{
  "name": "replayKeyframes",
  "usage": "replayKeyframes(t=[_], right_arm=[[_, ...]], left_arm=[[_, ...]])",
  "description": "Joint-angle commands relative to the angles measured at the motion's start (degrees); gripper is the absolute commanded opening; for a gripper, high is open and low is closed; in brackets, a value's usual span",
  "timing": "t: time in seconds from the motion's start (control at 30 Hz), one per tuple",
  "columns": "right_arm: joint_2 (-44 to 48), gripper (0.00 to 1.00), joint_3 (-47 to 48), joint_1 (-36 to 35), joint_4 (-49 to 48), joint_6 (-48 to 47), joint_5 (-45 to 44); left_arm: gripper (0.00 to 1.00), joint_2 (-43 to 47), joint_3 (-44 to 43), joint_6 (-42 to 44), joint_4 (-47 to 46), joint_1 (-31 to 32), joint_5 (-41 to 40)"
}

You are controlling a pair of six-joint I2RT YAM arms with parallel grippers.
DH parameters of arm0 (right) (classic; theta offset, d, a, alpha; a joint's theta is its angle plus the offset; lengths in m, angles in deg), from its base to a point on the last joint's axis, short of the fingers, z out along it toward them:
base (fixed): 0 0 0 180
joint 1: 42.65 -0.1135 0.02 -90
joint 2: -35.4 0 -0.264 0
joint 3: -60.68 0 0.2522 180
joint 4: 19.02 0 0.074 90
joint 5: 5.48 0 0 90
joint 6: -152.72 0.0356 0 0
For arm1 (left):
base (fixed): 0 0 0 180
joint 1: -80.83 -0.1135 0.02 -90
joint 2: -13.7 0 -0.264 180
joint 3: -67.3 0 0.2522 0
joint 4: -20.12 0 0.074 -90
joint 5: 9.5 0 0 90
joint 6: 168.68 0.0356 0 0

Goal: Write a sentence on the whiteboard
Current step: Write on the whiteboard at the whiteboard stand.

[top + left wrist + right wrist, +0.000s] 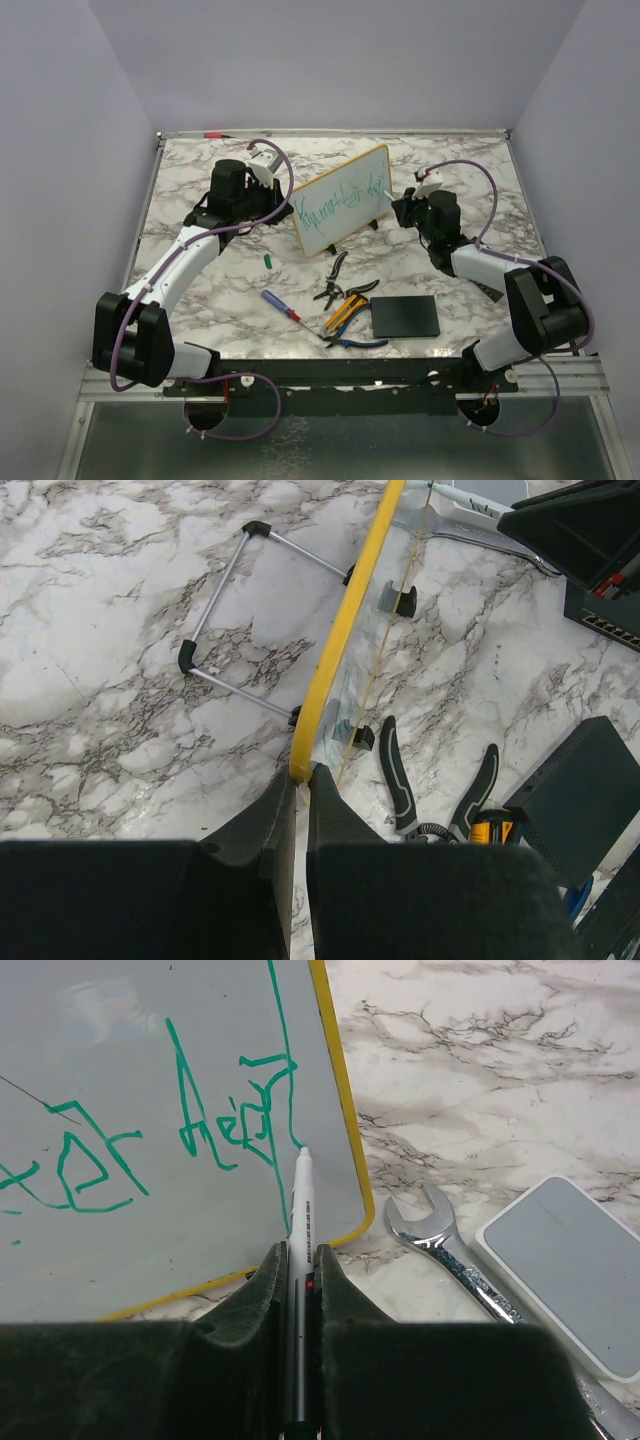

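Well — yellow-framed whiteboard [330,232], teal sentence [340,203]

One whiteboard [340,200], one marker [301,1220], one screwdriver [281,305], one pad [405,316].

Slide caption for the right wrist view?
Right gripper holds a white marker at the whiteboard, beside the teal-green sentence; wrench and grey block lie alongside.

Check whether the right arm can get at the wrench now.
Likely yes for reach: the wrench lies uncovered beside the whiteboard, near the right gripper. Grasping it, probably not, since that gripper is shut on the marker.
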Motion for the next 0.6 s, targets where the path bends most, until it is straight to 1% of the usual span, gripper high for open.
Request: replayKeyframes(t=[0.0, 0.23, 0.57], right_arm=[[1.1, 0.01, 0.3, 0.0, 0.9, -0.8, -2.4], [5.0, 0.01, 0.2, 0.0, 0.8, -0.2, -3.2], [3.0, 0.01, 2.0, 0.0, 0.1, -0.7, -3.3]], left_arm=[[0.01, 0.6, -0.1, 1.3, -0.9, 0.4, -1.3], [0.01, 0.8, -0.1, 1.3, -0.9, 0.4, -1.3], [0.01, 1.0, 0.0, 1.5, -0.9, 0.4, -1.3]])
